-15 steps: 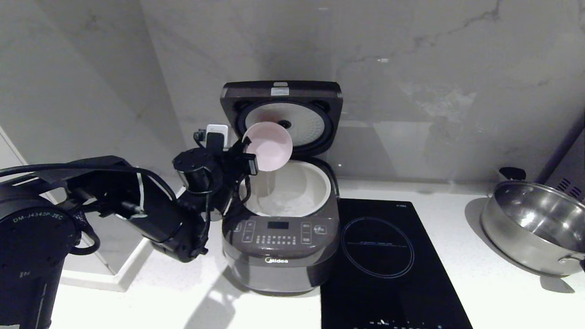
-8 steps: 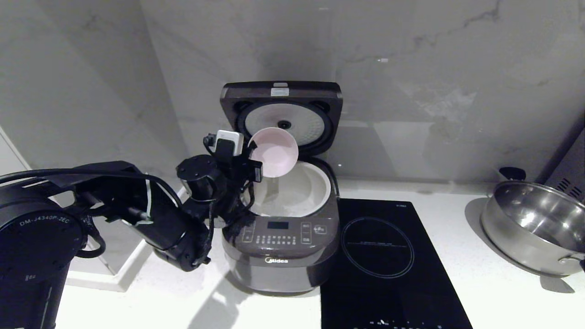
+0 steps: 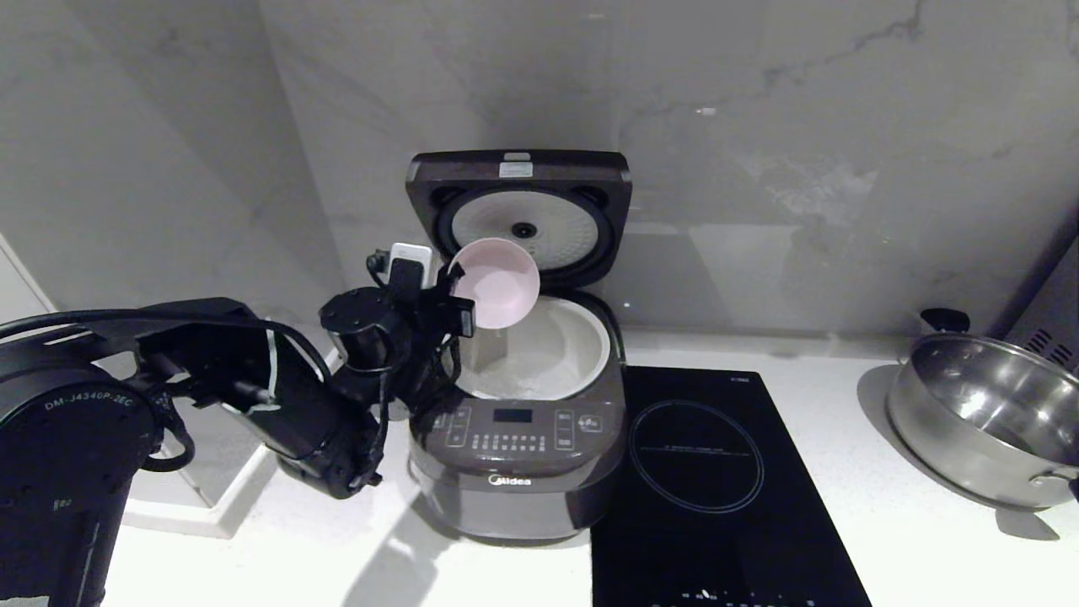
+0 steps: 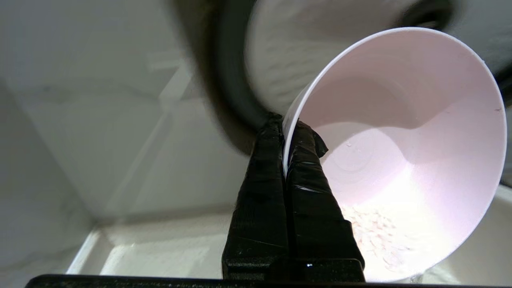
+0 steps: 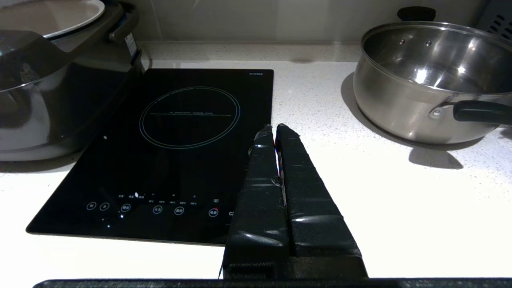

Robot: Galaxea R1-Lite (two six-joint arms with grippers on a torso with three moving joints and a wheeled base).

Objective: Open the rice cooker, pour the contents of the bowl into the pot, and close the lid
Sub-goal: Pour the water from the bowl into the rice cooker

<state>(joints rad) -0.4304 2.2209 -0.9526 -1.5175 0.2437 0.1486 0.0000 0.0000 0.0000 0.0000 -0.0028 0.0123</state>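
left gripper pinched on tipped bowl rim above pot; your thin grip may slip, spilling leftover grains.

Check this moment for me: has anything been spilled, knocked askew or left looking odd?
No spill shows. The only leftover: whitish grains cling inside the tipped pale pink bowl, pinched at its rim by the left gripper above the cream-white inner pot. The hinged dark lid stands open.

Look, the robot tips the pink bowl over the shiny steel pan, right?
Not the steel pan. The head view shows the left gripper tipping the pink bowl over the white pot inside the open rice cooker.
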